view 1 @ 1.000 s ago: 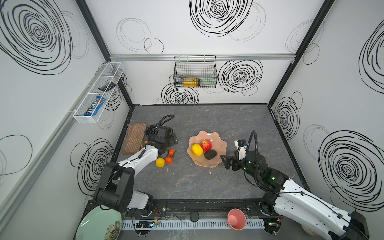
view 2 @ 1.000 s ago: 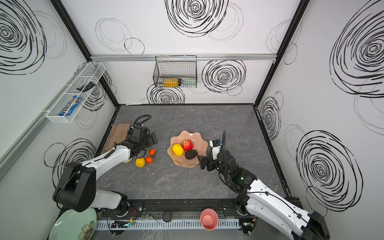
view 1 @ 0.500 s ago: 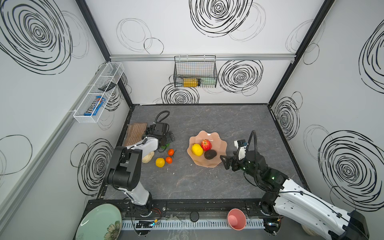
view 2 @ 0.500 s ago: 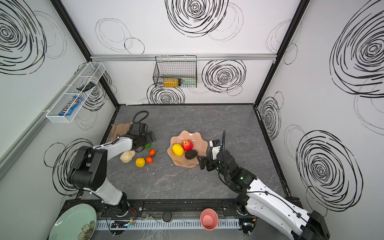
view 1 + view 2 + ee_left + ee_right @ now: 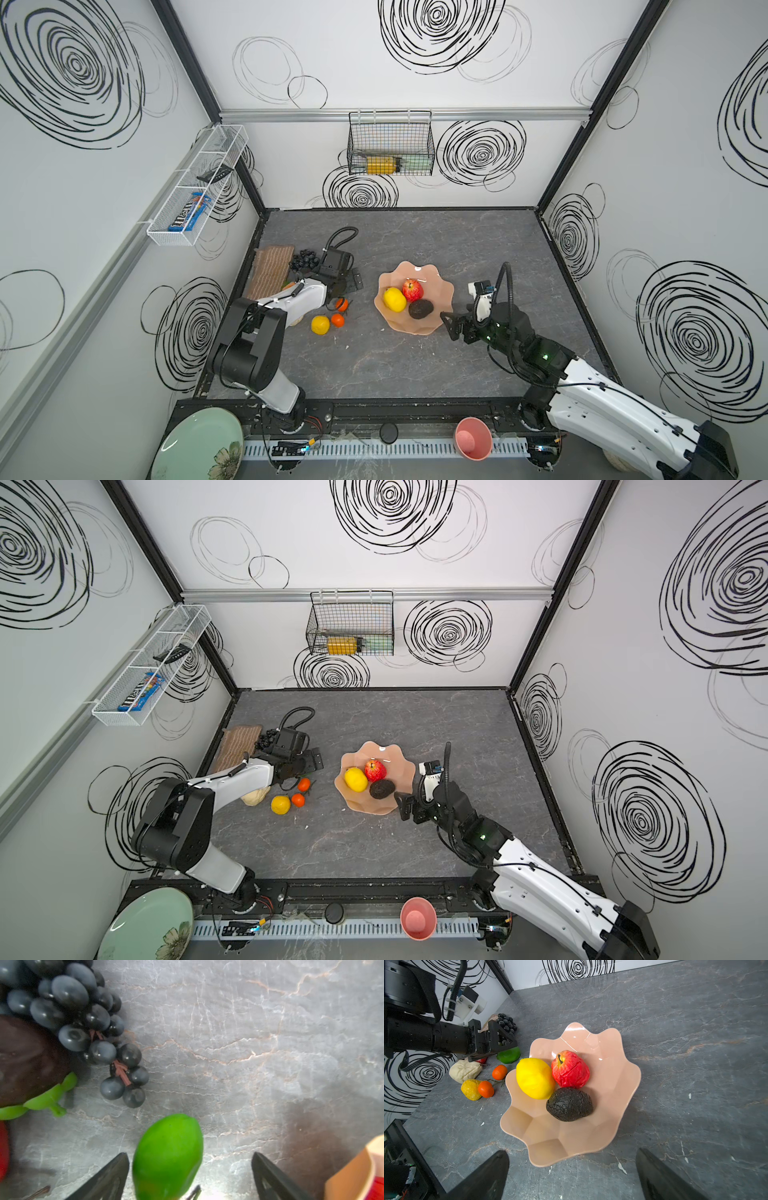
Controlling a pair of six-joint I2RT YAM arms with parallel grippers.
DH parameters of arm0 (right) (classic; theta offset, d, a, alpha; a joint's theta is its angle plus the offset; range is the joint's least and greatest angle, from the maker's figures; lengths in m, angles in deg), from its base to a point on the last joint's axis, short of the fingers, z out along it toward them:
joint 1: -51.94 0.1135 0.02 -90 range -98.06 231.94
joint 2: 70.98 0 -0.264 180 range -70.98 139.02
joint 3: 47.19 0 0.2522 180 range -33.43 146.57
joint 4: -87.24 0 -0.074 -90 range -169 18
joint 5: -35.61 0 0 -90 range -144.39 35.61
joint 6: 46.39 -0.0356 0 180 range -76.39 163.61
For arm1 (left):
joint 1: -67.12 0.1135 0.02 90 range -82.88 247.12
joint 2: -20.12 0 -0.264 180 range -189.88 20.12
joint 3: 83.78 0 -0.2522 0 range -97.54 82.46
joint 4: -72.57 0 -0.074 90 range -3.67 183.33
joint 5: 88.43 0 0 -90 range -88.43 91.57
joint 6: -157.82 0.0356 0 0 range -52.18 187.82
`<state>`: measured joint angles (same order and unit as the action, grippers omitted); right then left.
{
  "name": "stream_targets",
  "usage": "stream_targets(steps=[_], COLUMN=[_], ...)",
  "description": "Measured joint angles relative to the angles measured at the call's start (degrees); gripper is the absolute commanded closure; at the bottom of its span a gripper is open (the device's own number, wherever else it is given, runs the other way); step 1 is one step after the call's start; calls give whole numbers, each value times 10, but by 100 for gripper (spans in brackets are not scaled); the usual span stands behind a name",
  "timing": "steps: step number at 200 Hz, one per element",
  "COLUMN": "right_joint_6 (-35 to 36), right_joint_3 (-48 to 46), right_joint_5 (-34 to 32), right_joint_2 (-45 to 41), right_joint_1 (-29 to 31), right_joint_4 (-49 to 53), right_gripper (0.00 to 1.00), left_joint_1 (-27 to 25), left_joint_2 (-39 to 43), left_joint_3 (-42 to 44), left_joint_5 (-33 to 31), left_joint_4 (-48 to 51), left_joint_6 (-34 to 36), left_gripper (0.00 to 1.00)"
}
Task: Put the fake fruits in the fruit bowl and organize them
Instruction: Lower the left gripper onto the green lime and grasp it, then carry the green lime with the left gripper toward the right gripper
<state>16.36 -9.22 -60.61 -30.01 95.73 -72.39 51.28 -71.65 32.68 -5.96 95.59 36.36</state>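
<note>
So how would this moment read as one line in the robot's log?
left claw: open, over lime | right claw: open, empty, by bowl | in bowl: lemon, apple, avocado

Two lemons (image 5: 535, 1077), two oranges (image 5: 485, 1089)

Bright even overhead light, soft shadows, glare on bowl (image 5: 612, 1084), close-up lime (image 5: 168, 1157) blurred, wide-angle bowing at edges.

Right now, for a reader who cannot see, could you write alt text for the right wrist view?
A shallow, glossy peach-pink bowl with a wavy rim holds a yellow plastic lemon, a wrinkled red apple and a black avocado. The open right gripper faces it.
</note>
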Motion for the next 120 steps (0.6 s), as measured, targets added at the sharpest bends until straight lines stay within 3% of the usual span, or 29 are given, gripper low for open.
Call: stream_targets(steps=[120], right_joint_6=[-2], right_joint_3=[0], right_joint_5=[0], right_joint_2=[0], right_joint_1=[0], right_joint_4=[0], right_gripper=[0], left_joint_1=[5], left_joint_2=[-36], left_joint_3=[0], left_joint_5=[18], left_joint_4=[10], left_joint_6=[6], left_gripper=[38])
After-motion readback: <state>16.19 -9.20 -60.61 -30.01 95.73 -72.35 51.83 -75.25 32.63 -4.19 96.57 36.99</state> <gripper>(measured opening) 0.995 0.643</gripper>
